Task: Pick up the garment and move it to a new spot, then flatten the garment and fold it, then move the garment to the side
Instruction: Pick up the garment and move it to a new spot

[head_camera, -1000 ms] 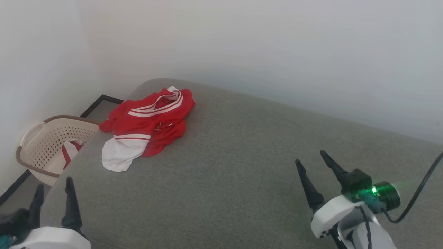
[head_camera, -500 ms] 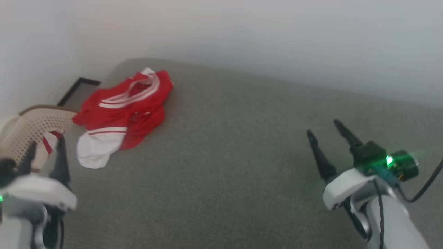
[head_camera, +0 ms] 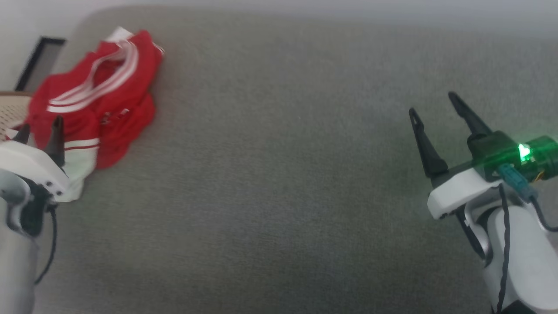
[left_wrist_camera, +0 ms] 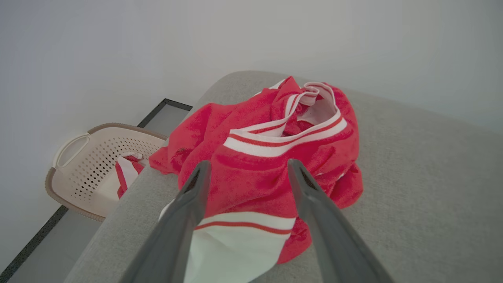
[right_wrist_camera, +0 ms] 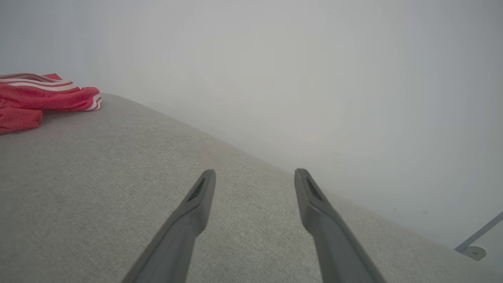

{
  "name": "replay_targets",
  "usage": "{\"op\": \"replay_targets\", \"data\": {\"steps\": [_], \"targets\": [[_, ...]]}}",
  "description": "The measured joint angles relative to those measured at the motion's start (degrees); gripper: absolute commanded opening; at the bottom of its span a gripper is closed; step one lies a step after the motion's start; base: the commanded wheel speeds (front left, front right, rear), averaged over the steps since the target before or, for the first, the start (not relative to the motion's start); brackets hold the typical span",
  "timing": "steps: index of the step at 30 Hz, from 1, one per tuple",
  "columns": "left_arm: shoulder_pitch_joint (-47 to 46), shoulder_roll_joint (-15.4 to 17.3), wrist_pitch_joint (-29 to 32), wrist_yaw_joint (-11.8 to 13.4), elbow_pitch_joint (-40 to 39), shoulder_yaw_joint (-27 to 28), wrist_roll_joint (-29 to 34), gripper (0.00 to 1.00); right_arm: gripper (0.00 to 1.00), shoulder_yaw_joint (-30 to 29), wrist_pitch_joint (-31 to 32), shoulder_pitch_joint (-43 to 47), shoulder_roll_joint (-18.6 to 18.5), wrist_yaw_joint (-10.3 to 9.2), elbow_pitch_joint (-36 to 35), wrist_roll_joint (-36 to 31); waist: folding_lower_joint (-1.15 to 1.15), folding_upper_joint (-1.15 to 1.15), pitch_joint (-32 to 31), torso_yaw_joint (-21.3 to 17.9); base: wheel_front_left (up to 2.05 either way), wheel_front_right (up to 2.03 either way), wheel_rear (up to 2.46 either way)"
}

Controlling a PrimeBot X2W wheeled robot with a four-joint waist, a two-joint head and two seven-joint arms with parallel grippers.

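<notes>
The garment is a crumpled bright red shirt with white striped trim and a white sleeve end, lying at the far left of the grey cushioned surface. My left gripper hovers open just in front of it, its fingertips over the near sleeve. In the left wrist view the garment fills the gap between the two open fingers of the left gripper. My right gripper stands open at the right, far from the shirt, above bare cushion. The right wrist view has the garment at its far left and the right gripper open.
A cream perforated laundry basket sits on the floor left of the cushion, holding a bit of red-and-white cloth. A pale wall rises behind. The cushion edge drops off at the left, beside a dark floor border.
The head camera has tilted down, so the whole picture shifted. My left gripper has come up to the garment's near edge. The right gripper stays open.
</notes>
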Motion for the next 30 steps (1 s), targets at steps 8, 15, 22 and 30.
{"op": "replay_targets", "data": {"steps": [8,15,22,30], "targets": [[-10.8,1.6,11.2,-1.0,14.9,-2.9,-2.2,1.00,1.00,0.0,1.2,-2.1,-0.3,0.00,-3.0,-0.9,0.00,0.00,8.2,-2.9,0.00,0.00,0.00],[-17.2,3.3,20.5,-1.2,23.1,-4.9,-2.5,1.00,1.00,-0.5,1.6,-2.2,-0.5,0.00,-4.6,-1.2,0.00,0.00,11.8,-5.0,0.00,0.00,0.00],[-18.5,3.4,18.2,-1.3,25.7,-5.6,-3.6,0.00,1.00,-1.1,1.7,-2.3,-0.1,0.00,-4.8,-1.5,0.00,0.00,11.9,-5.3,0.00,0.00,0.00],[-18.2,6.7,7.4,-1.3,21.1,-7.3,-4.7,0.00,1.00,-3.0,0.1,-0.1,1.3,0.00,-2.6,-1.4,0.00,0.00,7.8,-4.8,0.00,0.00,0.00]]}}
